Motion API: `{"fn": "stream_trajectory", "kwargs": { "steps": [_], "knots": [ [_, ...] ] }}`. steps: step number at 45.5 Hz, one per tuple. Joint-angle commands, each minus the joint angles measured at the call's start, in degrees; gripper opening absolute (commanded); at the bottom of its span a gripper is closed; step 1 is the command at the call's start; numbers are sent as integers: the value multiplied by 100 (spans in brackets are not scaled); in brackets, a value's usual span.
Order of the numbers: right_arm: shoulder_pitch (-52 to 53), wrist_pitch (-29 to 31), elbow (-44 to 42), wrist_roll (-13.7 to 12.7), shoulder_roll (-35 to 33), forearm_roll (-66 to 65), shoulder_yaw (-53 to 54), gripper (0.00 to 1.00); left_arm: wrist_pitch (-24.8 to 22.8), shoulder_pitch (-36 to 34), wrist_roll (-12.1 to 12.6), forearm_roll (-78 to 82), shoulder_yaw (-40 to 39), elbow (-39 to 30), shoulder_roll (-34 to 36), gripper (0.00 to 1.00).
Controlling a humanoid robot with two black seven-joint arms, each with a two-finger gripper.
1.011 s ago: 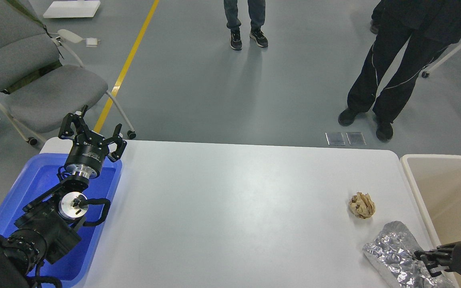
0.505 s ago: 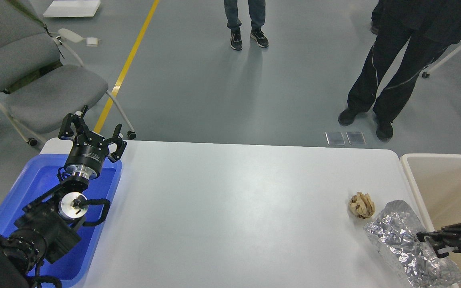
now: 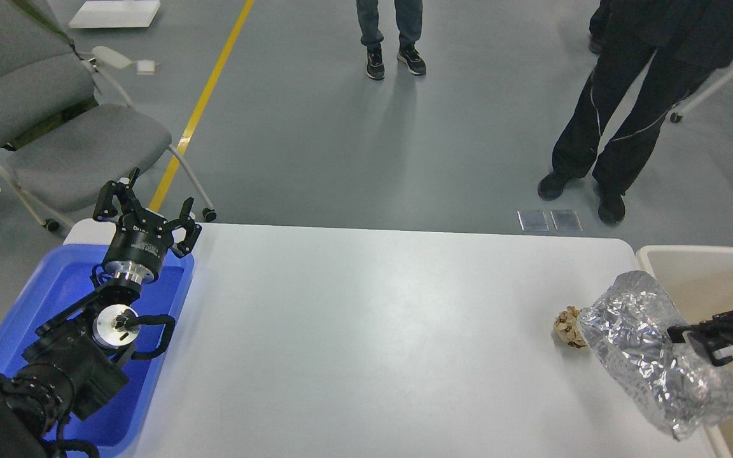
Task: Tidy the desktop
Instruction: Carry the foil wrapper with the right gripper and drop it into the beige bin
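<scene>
The right gripper has lifted the foil bag off the table, clamped on its edge; the left gripper stays wide open, empty.

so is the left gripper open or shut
Open: the left gripper has its fingers spread apart, nothing between them, above the blue tray's far end.

one foil bag, one paper ball, two bins

right hand gripping foil bag | paper ball on surface | left hand spread above blue tray
</scene>
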Motion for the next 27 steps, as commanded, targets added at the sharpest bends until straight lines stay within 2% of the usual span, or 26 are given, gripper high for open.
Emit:
{"fn": "stream_trajectory", "kwargs": {
  "steps": [1, 10, 18, 22, 27],
  "knots": [
    [735, 563, 297, 55, -210, 74, 35, 0, 0, 0, 0, 1, 0, 2, 0, 100],
    [744, 511, -387, 20, -87, 451, 43, 0, 0, 0, 0, 1, 0, -7, 0, 100],
    [279, 238, -1881, 29, 238, 1505, 8, 0, 0, 0, 0, 1, 0, -7, 0, 100],
    [-3, 150, -2988, 29, 624, 2252, 35, 0, 0, 0, 0, 1, 9, 2, 0, 100],
    [-258, 150, -3894, 37, 923, 3061, 35, 0, 0, 0, 0, 1, 0, 2, 0, 100]
  ]
}}
